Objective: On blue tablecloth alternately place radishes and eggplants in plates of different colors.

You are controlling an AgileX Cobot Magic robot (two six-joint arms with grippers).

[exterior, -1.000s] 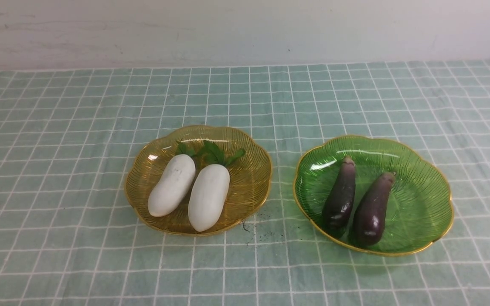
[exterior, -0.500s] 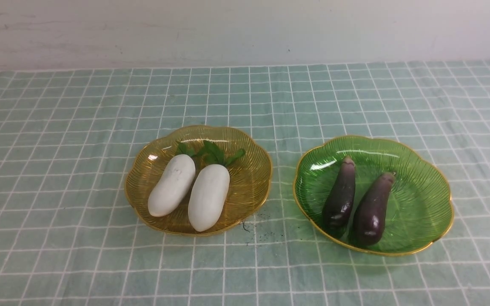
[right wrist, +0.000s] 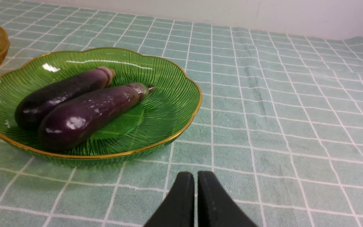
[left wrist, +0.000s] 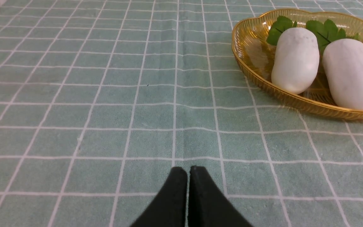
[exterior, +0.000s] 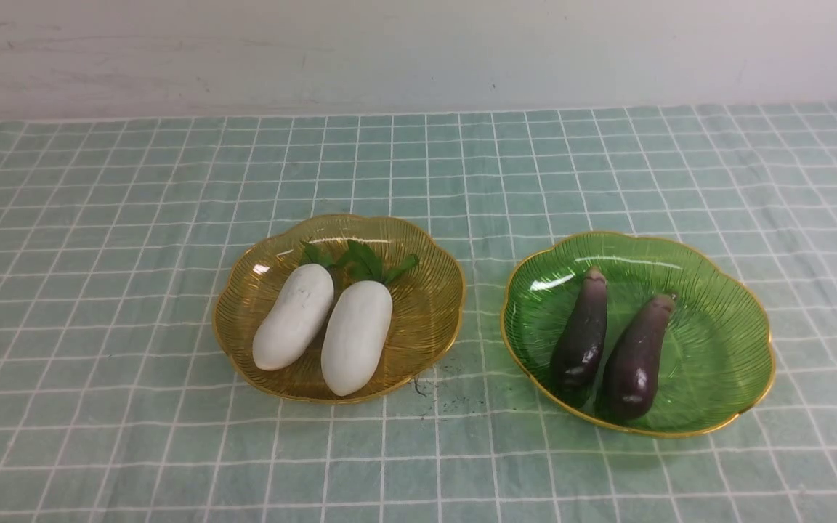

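Both radishes [exterior: 324, 327] lie side by side in the yellow plate [exterior: 433, 319], both eggplants [exterior: 607, 345] in the green plate [exterior: 724, 341]. Left gripper [left wrist: 187, 171] & right gripper [right wrist: 195, 176] – jaws together, empty. Veg looks smooth, slippery, firm – grip mid-body, across the width.

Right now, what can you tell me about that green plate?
The green plate is a shallow, see-through dish, glassy or plastic by its shine, with fine ribs fanning outward, a wavy scalloped edge and a thin gold rim. It sits flat on the checked tablecloth, to the right of a matching yellow plate, apart from it. Two dark purple eggplants lie inside it side by side, stems pointing away from the robot. No claw touches it.
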